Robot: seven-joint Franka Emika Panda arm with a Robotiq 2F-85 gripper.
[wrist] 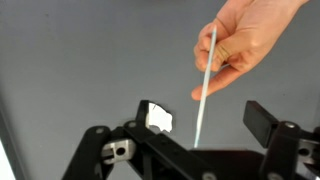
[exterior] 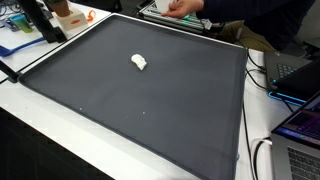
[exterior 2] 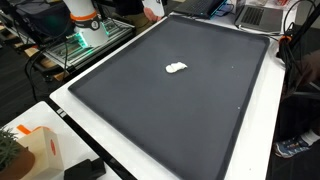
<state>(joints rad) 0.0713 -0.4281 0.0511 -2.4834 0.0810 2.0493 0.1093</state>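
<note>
Between the wide-open, empty fingers (wrist: 262, 118) of the gripper (wrist: 207, 120) hangs a thin white card (wrist: 204, 90), touching neither, its long axis crossing their closing line, pinched at its far end by a person's hand (wrist: 245, 40) beyond the fingertips.

Nearly upright — thin white card (wrist: 202, 105)

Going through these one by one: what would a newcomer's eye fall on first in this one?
In the wrist view, a bare human hand at the upper right holds a thin white card that points down into the gap between the jaws of the open black gripper. In both exterior views, a small crumpled white lump lies alone near the middle of a large dark grey mat on a white table.
</note>
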